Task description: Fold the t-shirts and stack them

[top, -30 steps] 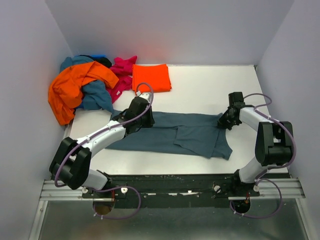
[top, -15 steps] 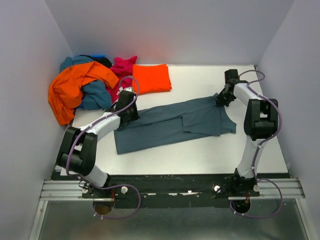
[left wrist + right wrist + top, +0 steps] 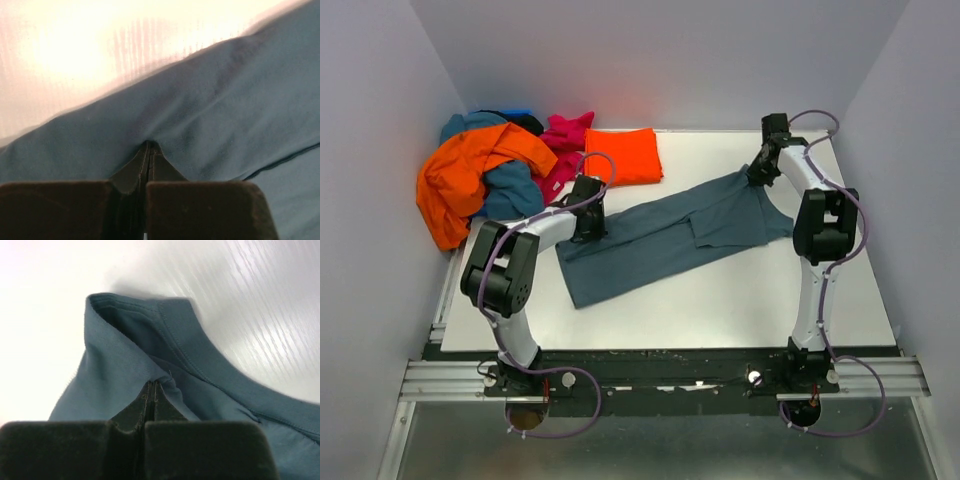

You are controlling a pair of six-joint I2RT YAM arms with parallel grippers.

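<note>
While stretched slantwise, the soft slate blue-grey cloth t-shirt [image 3: 660, 240] lies on the white table [image 3: 720, 300].
Left gripper [image 3: 149, 149] and right gripper [image 3: 153, 386] each clench its fabric.

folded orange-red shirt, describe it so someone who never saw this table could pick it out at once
On the white table, look along the far edge, just right of the crumpled heap of shirts in the far left corner. The folded orange-red shirt lies flat there, next to the magenta shirt. It is the only neat rectangle: its neighbours are rumpled.
</note>
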